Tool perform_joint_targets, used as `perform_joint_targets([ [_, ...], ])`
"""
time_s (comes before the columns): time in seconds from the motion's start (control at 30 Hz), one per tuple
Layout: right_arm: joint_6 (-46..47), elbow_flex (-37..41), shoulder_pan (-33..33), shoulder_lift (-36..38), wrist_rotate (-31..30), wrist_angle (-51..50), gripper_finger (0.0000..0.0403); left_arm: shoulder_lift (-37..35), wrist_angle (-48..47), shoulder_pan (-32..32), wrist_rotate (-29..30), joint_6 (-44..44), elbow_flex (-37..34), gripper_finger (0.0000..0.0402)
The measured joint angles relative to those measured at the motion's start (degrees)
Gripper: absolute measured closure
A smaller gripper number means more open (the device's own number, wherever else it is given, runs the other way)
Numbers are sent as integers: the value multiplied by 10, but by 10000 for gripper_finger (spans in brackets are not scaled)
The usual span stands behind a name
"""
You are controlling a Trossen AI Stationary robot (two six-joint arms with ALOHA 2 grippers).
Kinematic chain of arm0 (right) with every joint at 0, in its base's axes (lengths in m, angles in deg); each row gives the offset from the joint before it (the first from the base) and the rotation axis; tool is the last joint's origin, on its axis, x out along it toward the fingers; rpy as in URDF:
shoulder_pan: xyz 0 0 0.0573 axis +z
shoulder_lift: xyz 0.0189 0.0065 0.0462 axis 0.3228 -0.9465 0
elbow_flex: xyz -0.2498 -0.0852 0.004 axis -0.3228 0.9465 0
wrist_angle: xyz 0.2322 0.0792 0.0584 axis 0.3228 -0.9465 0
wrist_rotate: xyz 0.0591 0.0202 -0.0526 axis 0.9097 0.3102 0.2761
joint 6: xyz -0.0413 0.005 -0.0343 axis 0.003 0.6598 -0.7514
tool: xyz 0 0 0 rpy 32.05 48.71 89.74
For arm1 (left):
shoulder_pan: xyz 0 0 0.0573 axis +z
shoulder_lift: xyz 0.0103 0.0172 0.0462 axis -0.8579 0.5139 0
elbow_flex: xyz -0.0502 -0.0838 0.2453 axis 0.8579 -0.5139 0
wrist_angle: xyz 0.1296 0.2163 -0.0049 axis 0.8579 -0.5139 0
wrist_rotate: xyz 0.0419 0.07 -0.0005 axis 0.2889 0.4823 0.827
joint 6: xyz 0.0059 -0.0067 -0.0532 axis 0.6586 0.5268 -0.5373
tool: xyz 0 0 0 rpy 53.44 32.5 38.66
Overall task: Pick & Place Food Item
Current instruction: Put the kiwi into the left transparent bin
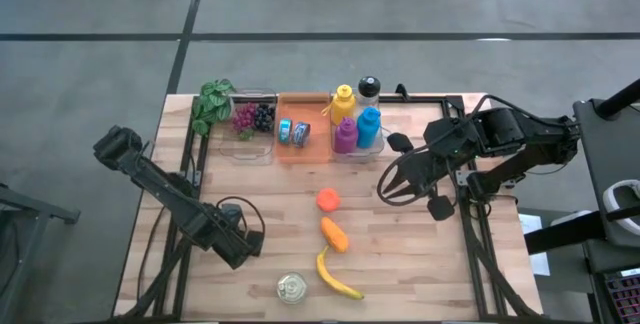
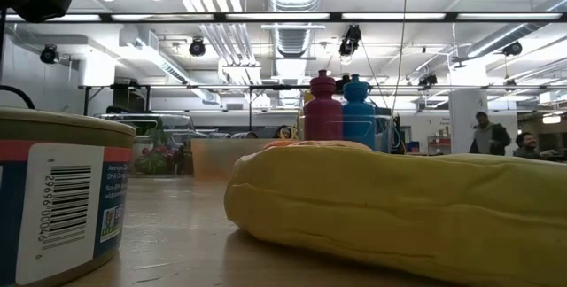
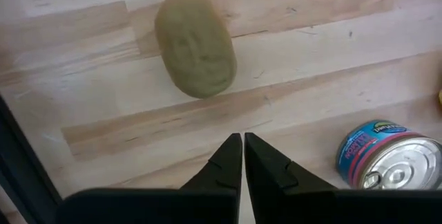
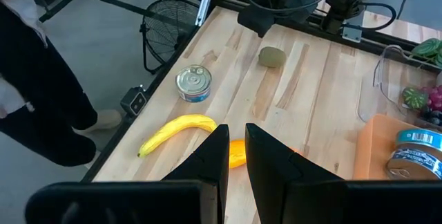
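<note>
A brownish-green oval fruit (image 3: 195, 44) lies on the wooden table (image 3: 311, 37); it also shows in the right wrist view as the oval fruit (image 4: 272, 57). My left gripper (image 3: 243, 148) hangs shut about a hand's width above the table, pointing down, a short way from the fruit and touching nothing. In the high view the left gripper (image 1: 240, 246) covers the fruit. A banana (image 1: 335, 276), a carrot (image 1: 334, 234) and a round orange fruit (image 1: 328, 199) lie mid-table. My right gripper (image 4: 237, 148) waits raised at the right, shut and empty, also seen as the right gripper (image 1: 388, 192).
A tin can (image 1: 292, 287) stands near the front edge beside the banana. At the far edge are a clear bin with grapes (image 1: 253, 122), an orange tray with cans (image 1: 305, 134) and a bin of bottles (image 1: 357, 129). A person (image 4: 34, 79) stands beside the table.
</note>
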Motion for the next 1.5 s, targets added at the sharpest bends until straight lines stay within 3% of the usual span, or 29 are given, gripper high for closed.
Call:
perform_joint_targets([
  [0.77,0,0,0,0,0,0,360,0,-9,13,9,-49,-8,372],
  [0.93,-1,0,0,0,0,0,360,1,19,13,8,-78,-37,328],
  [1.3,-1,0,0,0,0,0,360,1,34,14,9,-105,-63,180],
  [1.5,0,0,0,0,0,0,360,1,86,28,10,-107,-107,171],
])
